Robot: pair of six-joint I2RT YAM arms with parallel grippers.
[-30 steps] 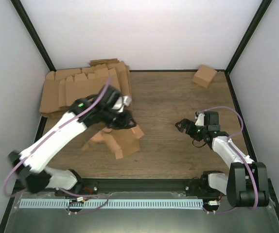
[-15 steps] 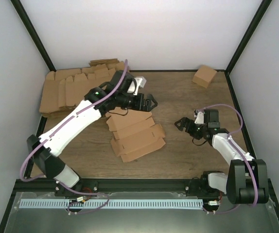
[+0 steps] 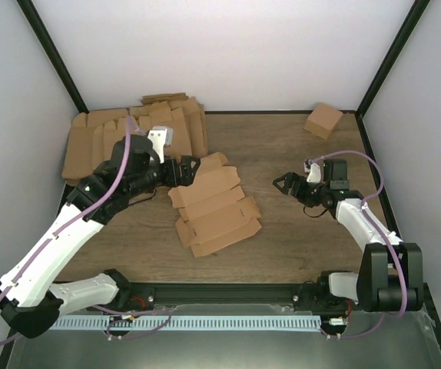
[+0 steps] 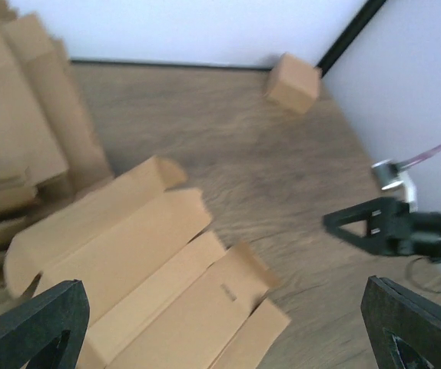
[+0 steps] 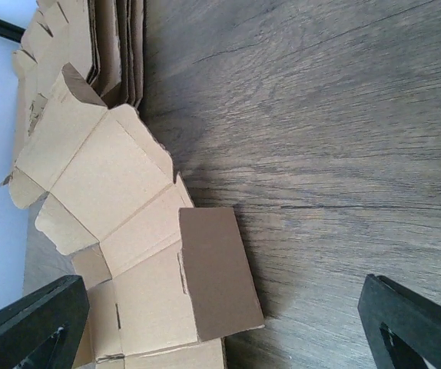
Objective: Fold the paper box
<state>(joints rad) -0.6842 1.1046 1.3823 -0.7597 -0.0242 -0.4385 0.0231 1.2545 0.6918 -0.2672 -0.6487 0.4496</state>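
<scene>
The paper box [image 3: 213, 209] lies flat and unfolded in the middle of the table, flaps spread; it also shows as the box [image 4: 140, 277] and the box [image 5: 128, 231] in the wrist views. My left gripper [image 3: 187, 171] hovers open high over the box's far left edge, nothing between its fingers [image 4: 32, 327]. My right gripper [image 3: 285, 184] stands open to the right of the box, a short gap away, with wood floor between its fingers [image 5: 416, 327]. The right gripper [image 4: 374, 227] also appears in the left wrist view.
A stack of flat cardboard blanks [image 3: 105, 142] fills the back left corner. A small folded cardboard box [image 3: 323, 120] stands at the back right near the black frame post. White walls close in the table on three sides.
The left gripper has opened and let go of the box, which dropped flat onto the table. The left arm swung over it, then drew back left. The right gripper edged slightly away from me.
</scene>
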